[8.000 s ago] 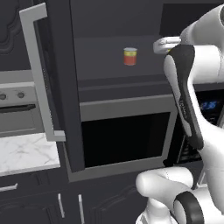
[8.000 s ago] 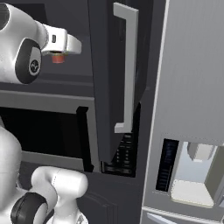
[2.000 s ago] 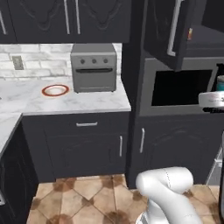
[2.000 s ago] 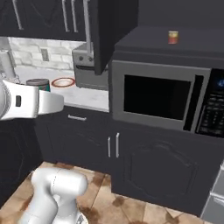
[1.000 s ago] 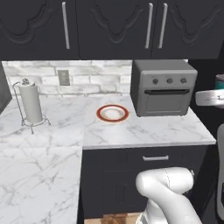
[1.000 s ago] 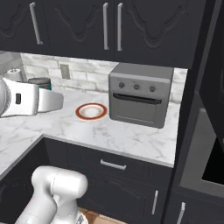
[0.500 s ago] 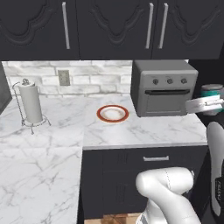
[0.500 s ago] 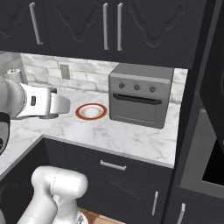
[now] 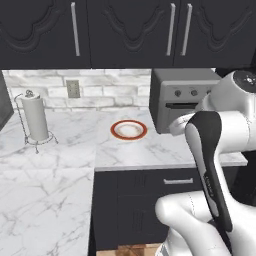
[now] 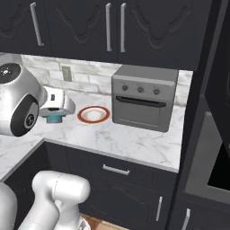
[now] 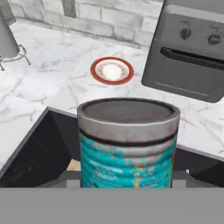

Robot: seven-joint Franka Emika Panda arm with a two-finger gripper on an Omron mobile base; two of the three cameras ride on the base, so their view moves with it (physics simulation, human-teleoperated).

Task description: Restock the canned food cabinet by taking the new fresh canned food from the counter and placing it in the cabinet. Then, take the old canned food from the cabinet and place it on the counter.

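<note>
**Teal can held above the counter edge**

The gripper (image 10: 55, 117) is pinching the old canned food (image 10: 55, 118). In the left base view the white arm is filling the right side of the frame and hiding both of them. The counter (image 9: 60, 165), white marble with grey veins, is spreading across the lower left. A round plate (image 9: 129, 129) with a red-orange rim is lying on it at centre frame, nothing visible in it. A paper towel roll (image 9: 35, 118) on a wire stand is standing upright at the left, and a grey boxy toaster oven (image 9: 182, 97) is sitting at the right, partly covered by the arm.

In the right base view the teal can is showing at the left of the frame, just under the white hand; only its lower band is visible, the rest being covered. It is hanging above the counter (image 10: 134, 139), near its front edge and left of the plate (image 10: 93, 114). The toaster oven (image 10: 143, 102), with three knobs and a bar handle, is sitting at centre.

In the hand view the old canned food (image 11: 129, 142) is standing upright at bottom centre, a cylinder with a scuffed teal label and a dull silvery lid; its base is cut off, and the fingertips cannot be made out. The plate (image 11: 112, 71) is lying beyond it at upper centre, the toaster oven (image 11: 188, 52) at upper right.
</note>
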